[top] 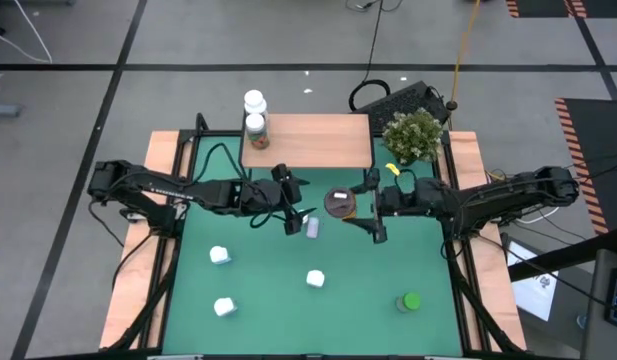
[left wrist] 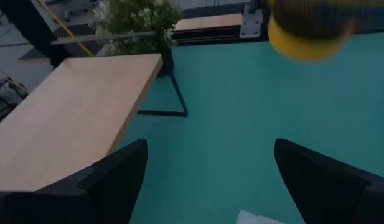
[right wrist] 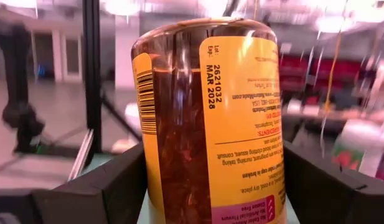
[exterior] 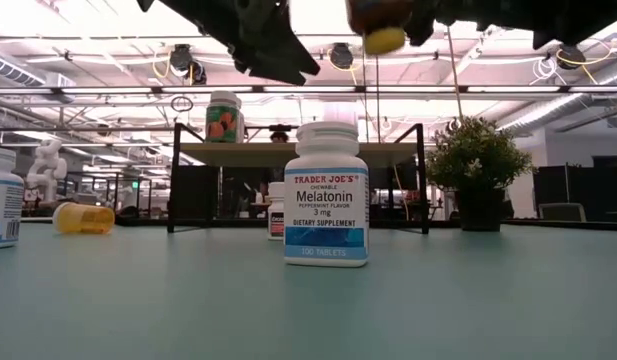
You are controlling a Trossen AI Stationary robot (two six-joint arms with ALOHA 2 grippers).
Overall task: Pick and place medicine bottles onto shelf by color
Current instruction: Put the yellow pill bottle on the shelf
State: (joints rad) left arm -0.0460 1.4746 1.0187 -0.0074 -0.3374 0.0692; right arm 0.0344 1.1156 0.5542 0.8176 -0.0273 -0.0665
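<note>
My right gripper point(top: 360, 208) is shut on the amber-brown bottle point(top: 340, 203), high above the table's middle, just near of the shelf. The bottle's yellow lid point(exterior: 383, 40) points down. My left gripper point(top: 291, 215) hovers open close to the left of it, over a pale bottle point(top: 311, 227) lying on the green top. The shelf point(top: 308, 142) stands at the far edge; two white-capped bottles point(top: 255, 112) stand on its left end. White bottles point(top: 220, 255) point(top: 315, 278) point(top: 224, 306) and a green one point(top: 408, 302) stand on the near half. My right gripper pinches the amber bottle's labelled body point(right wrist: 266, 155) between its two fingers point(right wrist: 117, 180), one on each side. The fingers come level from the table's right side. The bottle is lifted clear of the table, upside down, with its lid point(left wrist: 304, 40) lowest.
A green potted plant point(top: 414, 135) stands at the shelf's right end. In the low view a Melatonin bottle point(exterior: 328, 195) stands close in front, an orange bottle point(exterior: 85, 218) lies at the left, and another white one point(exterior: 3, 200) is at the edge. The shelf's right part point(left wrist: 73, 118) is bare.
</note>
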